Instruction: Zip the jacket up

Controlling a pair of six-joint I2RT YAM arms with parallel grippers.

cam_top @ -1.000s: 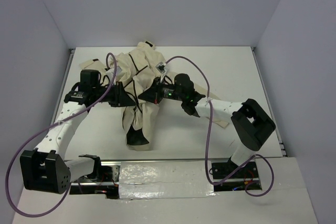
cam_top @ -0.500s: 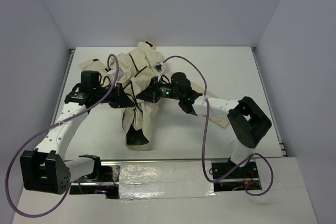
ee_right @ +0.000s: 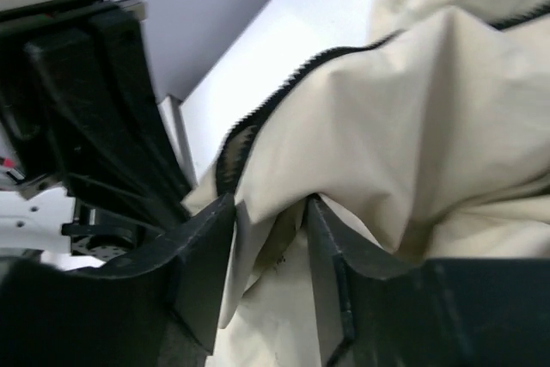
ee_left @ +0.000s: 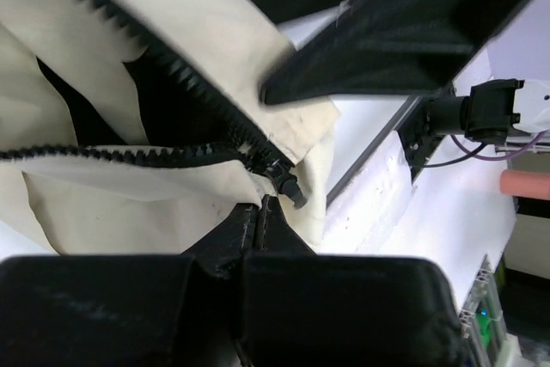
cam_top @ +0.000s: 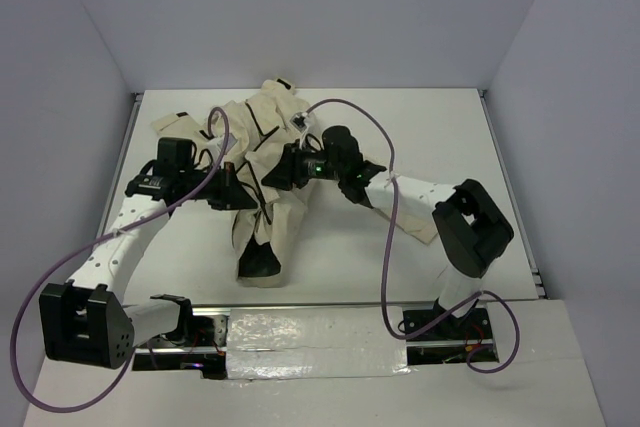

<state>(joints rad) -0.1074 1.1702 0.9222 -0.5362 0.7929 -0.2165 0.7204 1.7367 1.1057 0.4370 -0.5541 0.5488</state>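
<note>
The cream jacket (cam_top: 285,212) lies bunched on the table's left middle, its dark lining (cam_top: 260,262) showing at the near end. My left gripper (cam_top: 235,195) is at its left edge. In the left wrist view the two rows of zipper teeth meet at the dark slider (ee_left: 286,185), and my left gripper (ee_left: 261,205) is shut, pinching the cloth edge (ee_left: 129,204) just below it. My right gripper (cam_top: 272,172) sits over the jacket's middle. In the right wrist view my right gripper (ee_right: 268,229) stands open with a fold of cloth (ee_right: 412,126) loose between its fingers, beside a zipper row (ee_right: 284,92).
The white table (cam_top: 450,127) is walled at the back and both sides. Purple cables (cam_top: 385,147) loop over both arms. The right arm's dark finger (ee_left: 387,32) crosses the top of the left wrist view. A metal rail (cam_top: 300,327) runs along the near edge.
My right gripper has opened and let go of the cloth, shifting a little left and toward the back. My left gripper has closed on the cloth by the slider.
</note>
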